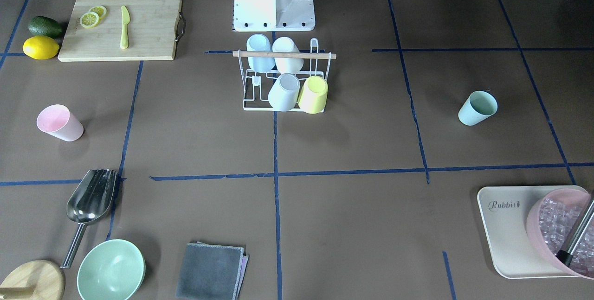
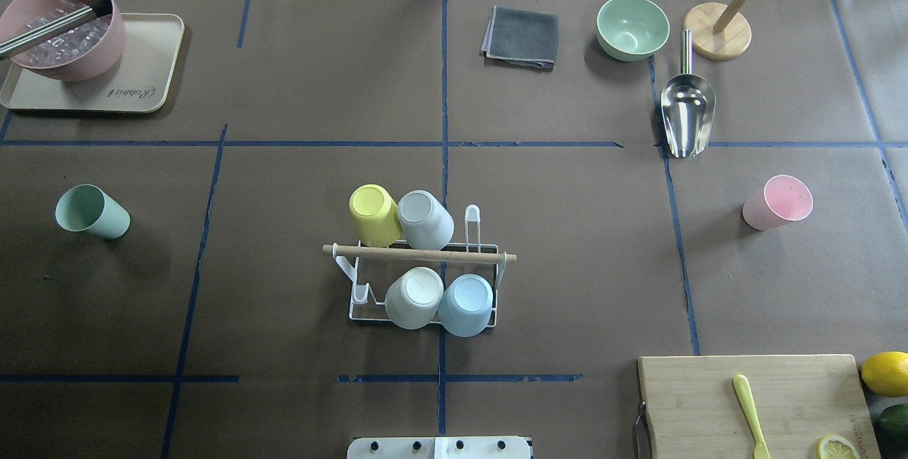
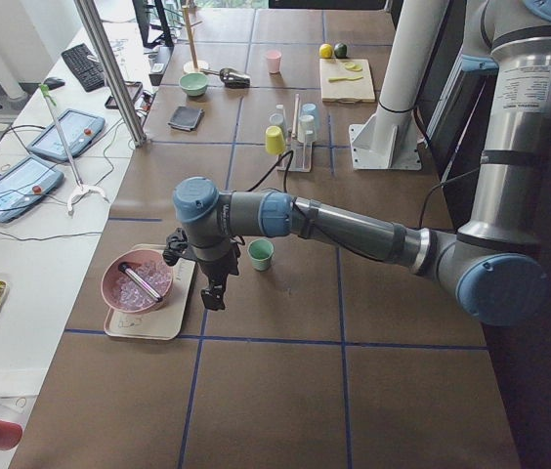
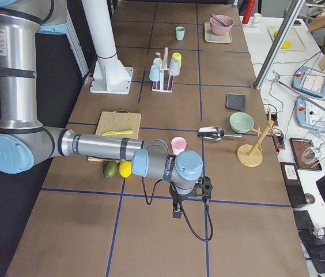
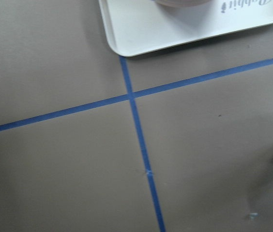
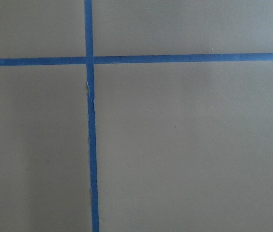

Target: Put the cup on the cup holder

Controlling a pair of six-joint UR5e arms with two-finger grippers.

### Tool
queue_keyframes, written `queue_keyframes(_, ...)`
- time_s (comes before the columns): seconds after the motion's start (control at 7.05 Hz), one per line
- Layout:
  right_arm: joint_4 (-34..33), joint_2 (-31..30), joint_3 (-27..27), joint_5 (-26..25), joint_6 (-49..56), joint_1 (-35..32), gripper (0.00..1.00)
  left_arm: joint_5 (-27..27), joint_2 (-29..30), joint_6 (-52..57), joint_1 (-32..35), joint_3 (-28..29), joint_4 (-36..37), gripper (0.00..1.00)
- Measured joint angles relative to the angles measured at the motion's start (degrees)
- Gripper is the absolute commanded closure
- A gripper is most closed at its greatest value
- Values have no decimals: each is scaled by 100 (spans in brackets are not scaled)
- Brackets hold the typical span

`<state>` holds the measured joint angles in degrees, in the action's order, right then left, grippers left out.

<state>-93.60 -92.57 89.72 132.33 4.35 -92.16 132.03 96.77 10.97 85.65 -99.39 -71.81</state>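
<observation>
The table point(image 2: 567, 289) is covered in brown paper and squared off with blue tape point(image 2: 443, 161). The robot's base sits at one long edge, and both arms are stretched out over the ends.

The left gripper point(image 3: 214, 293) hangs well above the paper, pointing down. I only catch it from the side, so I cannot tell whether its fingers are apart or together. Nothing seems to be in it. The green cup point(image 2: 92, 212) is near it, a little toward the middle of the table, and a tray point(image 2: 152, 76) with a pink bowl point(image 2: 60, 37) lies on its other side. The right gripper point(image 4: 177, 209) hovers the same way at the far end, its fingers just as unreadable. The pink cup point(image 2: 777, 202) is near it, farther in along the table.

The cup holder point(image 2: 418, 255) is well apart from both grippers, close to the base. Its wooden rod runs along the table's length. Four cups are on it mouth-down, leaning on their prongs, and two prongs look free.

Both loose cups stand upright with the mouth up and the long axis vertical, tapering toward the base. They look like light, stiff plastic with smooth walls, unlikely to break but easy to tip or let slide. I would pinch over the rim, one finger inside and one outside, or squeeze across the body just below the mouth. Either cup has to be turned over before it goes onto a prong.
</observation>
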Motion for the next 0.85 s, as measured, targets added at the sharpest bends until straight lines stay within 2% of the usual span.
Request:
queue_keyframes(0.43,-2,72,2,-198,-26,128,0,-329,937,-16,-783,28,1251,0)
queue_keyframes(0.85,-64,103,50,-141,-123,206,0,-340,1372,-108,-1398,255,1704,0)
